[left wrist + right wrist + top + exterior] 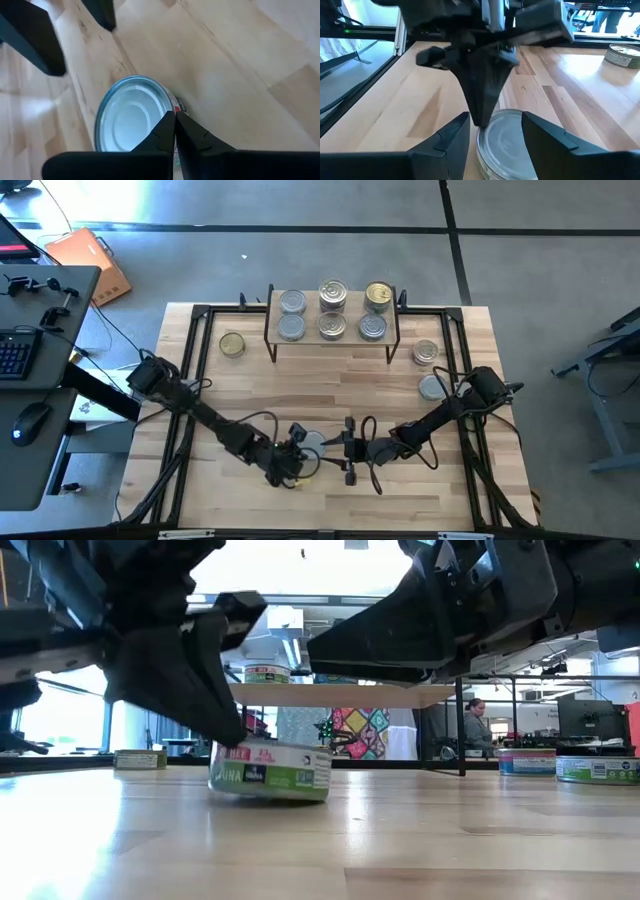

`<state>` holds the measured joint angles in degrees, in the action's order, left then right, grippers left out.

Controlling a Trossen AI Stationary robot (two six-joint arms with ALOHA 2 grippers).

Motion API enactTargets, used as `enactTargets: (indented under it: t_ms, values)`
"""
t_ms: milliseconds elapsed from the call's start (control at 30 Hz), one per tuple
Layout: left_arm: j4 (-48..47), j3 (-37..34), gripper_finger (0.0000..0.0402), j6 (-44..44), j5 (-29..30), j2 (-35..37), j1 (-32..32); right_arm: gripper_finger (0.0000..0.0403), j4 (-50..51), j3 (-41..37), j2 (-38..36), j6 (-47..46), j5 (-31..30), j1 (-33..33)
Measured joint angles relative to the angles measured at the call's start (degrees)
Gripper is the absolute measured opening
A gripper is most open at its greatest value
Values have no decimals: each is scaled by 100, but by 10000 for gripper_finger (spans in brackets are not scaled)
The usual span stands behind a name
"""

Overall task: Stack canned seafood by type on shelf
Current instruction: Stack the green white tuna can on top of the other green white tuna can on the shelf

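Near the front edge of the pale butcher-block desk (330,380), well in front of the low light-wood shelf on thin black wire legs (332,340), I have both arms meeting over one short round metal tin with a plain silver top (131,115). My left pincer (175,130) is fully closed, its two dark tapered fingers pressed together into one wedge whose tip rests against the tin's rim; it grips nothing. My right pincer (495,131) stands partly open, its matte black fingers spread either side of the same tin without clamping it. The tin sits slightly tilted, its green and white paper label reading tuna. On the shelf I count six more tins, one gold-topped (378,296). Other tins lie beside the shelf's two ends.
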<state>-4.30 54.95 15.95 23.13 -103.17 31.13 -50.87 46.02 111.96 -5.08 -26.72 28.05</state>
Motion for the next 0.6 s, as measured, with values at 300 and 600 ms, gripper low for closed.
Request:
enactTargets:
  t_ms: [300,600]
  values:
    - [-691,440,0,-243,-32,8,-66,176,397,0,0,-75,547,-112]
    - [-875,357,0,-1041,-225,202,-432,249,474,0,-2,1984,858,-311]
